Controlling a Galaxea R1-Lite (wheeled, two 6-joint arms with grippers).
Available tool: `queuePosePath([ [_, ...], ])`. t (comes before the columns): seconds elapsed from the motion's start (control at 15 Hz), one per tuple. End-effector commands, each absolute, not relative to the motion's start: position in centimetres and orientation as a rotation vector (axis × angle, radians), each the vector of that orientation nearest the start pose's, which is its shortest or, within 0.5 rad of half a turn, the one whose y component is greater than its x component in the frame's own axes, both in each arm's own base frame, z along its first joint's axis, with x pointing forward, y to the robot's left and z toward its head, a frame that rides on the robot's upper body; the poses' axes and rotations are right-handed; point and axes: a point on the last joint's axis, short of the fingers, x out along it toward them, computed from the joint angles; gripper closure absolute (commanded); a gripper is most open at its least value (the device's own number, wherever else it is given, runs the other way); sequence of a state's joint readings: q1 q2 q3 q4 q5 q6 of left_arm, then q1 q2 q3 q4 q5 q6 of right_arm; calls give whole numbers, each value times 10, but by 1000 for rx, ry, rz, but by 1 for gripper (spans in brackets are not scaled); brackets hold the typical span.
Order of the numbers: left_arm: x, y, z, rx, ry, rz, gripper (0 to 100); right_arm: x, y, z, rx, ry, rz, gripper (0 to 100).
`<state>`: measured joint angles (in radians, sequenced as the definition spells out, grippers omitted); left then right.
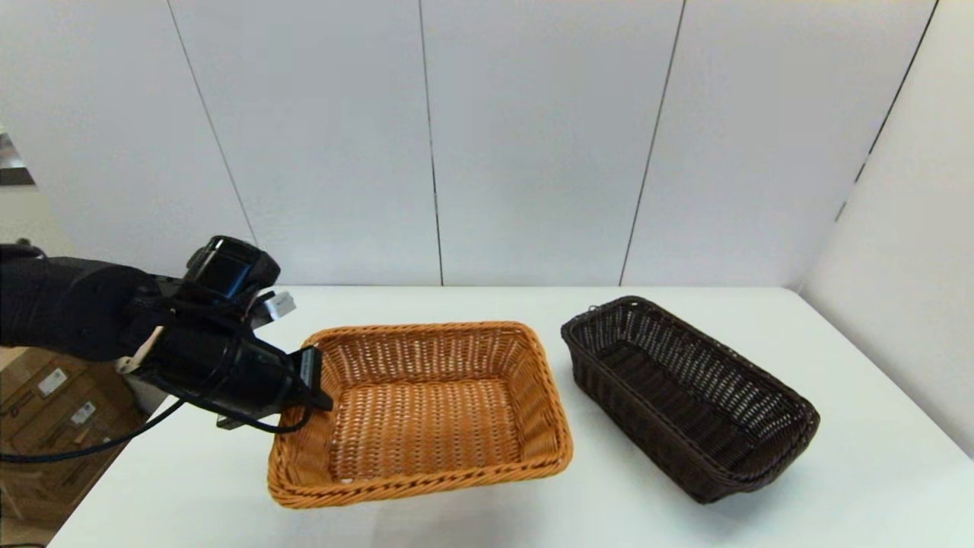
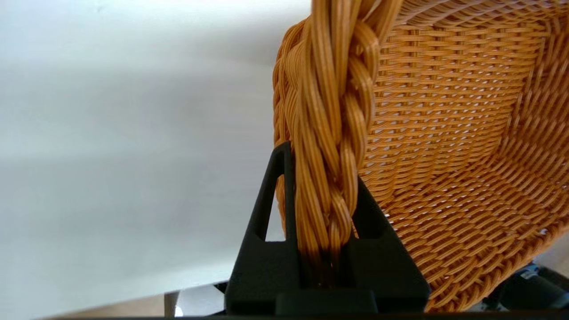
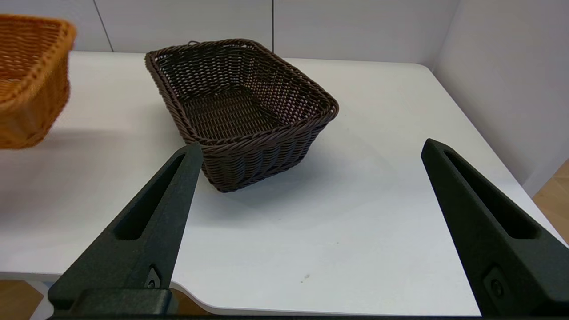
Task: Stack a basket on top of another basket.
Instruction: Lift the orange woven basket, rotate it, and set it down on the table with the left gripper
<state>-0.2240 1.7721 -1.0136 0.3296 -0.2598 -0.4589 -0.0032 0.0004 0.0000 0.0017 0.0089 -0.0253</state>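
White desk (image 1: pixel 472 525): my left tool (image 2: pixel 322 195) clamped on orange-tan basket (image 1: pixel 426 407) rim, seemingly lifted; dark basket (image 1: pixel 685 396) lies rightward, nearer my right tool (image 3: pixel 306 155), fingers apart

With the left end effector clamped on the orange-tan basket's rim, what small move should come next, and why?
Probably lift and carry it toward the dark brown basket. The left end effector is shut on the braided rim of the orange-tan basket, which looks tilted up off the table at the gripped end. The dark basket sits empty to its right; the right end effector waits open, short of it.
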Motion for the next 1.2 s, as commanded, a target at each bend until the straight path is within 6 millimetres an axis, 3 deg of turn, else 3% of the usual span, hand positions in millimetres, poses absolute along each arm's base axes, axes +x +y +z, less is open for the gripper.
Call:
queuePosePath([
  [0.07,306,-79,120,-439,1226,-159,100,-23,0,75,-26,1,6,0],
  [0.67,331,-132,105,-417,1260,-227,100,-23,0,75,-26,3,6,0],
  [1.2,346,-154,89,-422,1283,-233,100,-23,0,75,-26,3,6,0],
])
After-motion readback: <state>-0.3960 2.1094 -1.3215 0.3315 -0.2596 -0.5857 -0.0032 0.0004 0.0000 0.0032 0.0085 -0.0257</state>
